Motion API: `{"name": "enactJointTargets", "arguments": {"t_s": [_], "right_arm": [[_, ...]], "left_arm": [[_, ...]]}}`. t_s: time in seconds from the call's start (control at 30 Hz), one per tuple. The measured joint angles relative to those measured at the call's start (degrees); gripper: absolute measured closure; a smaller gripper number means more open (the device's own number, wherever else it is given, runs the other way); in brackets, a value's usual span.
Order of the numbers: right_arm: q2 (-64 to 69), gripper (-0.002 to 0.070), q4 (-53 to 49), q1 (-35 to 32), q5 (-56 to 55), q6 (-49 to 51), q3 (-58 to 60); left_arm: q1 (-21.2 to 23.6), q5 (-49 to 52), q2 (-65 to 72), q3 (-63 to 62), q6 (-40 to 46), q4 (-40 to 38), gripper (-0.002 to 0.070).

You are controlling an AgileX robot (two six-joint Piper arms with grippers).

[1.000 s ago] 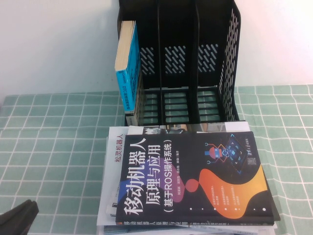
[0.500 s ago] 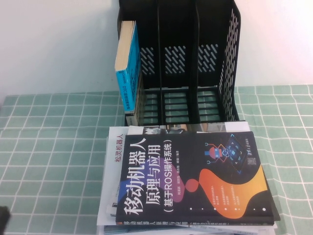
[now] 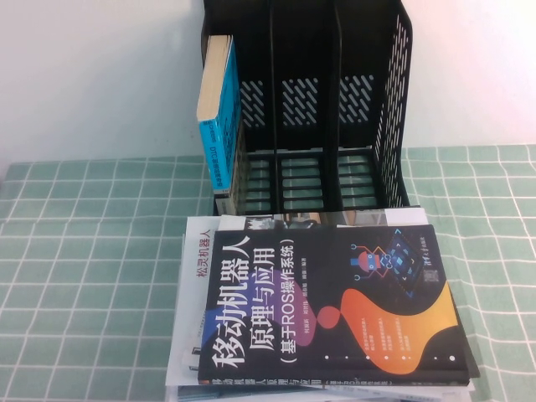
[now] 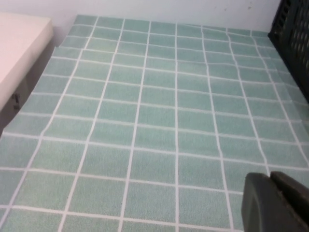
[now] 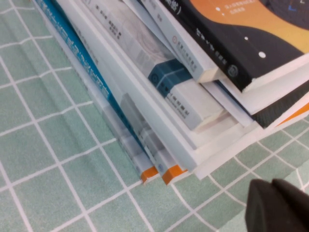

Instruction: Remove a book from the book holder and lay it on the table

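Note:
The black-covered book (image 3: 331, 306) lies flat, cover up, on top of a stack of books on the green grid table (image 3: 84, 251), just in front of the black book holder (image 3: 318, 109). Its corner also shows in the right wrist view (image 5: 241, 34). The holder's middle and right slots look empty. My left gripper (image 4: 270, 178) is shut and empty, well above bare cloth to the left of the holder's edge (image 4: 294, 38). My right gripper (image 5: 271, 184) is shut and empty, well above the table by the stack's corner. Neither gripper shows in the high view.
A thick blue-spined book (image 3: 219, 117) stands upright at the holder's left side. Under the black book lie several white and blue books (image 5: 159, 96) and a white-covered one (image 3: 197, 276). A pale ledge (image 4: 19, 53) borders the cloth at its far left.
The dark left arm at the bottom left corner of the high view has drawn back out of that view. The books and the holder have not moved.

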Motion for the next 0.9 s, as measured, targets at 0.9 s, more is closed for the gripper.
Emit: {"name": "enactJointTargets", "arguments": {"t_s": [0.9], "right_arm": [[0.0, 0.0678, 0.0, 0.0, 0.2, 0.0, 0.0]], "left_arm": [[-1.3, -1.5, -0.1, 0.2, 4.1, -0.6, 0.0677]]}}
